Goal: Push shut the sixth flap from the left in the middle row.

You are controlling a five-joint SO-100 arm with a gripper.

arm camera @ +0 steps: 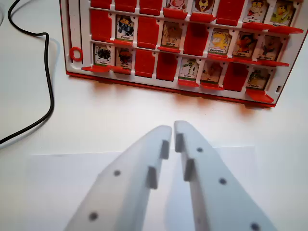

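White tool (173, 131) sits low and closest to us, its two jaws almost touching and holding nothing. A black cable (47, 67) curls on the white tabletop (96, 110) at the wrist view's left. Farther up stands the red game board (168, 89). The sixth flap (219, 42) in its middle row, still showing a yellow picture, lies ahead of the tool and a bit to the right, well apart.

Bright, even light; perhaps slightly soft.
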